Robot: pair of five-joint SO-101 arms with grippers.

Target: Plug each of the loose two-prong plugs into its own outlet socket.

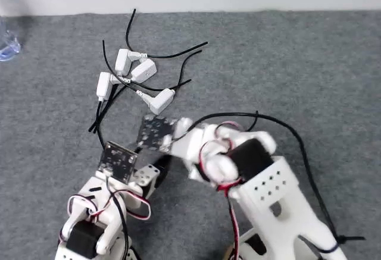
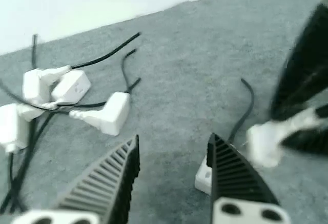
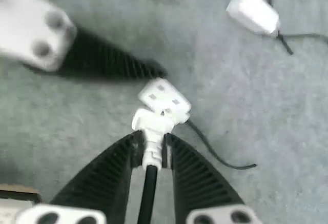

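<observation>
right tool (image 3: 152,149) high over the table (image 3: 266,111), clamped on a white plug (image 3: 152,125) held clear of the outlet socket (image 3: 165,98). left tool (image 2: 171,155) alongside, jaws wide, nothing in them. not seated. other plugs (image 1: 143,69) tangled well apart.

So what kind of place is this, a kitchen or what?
Probably a robot practice table, not a kitchen: a grey mat covers it, loose white plugs on short black cords lie heaped, and two robot arms stand there, the right claw gripping a plug.
</observation>
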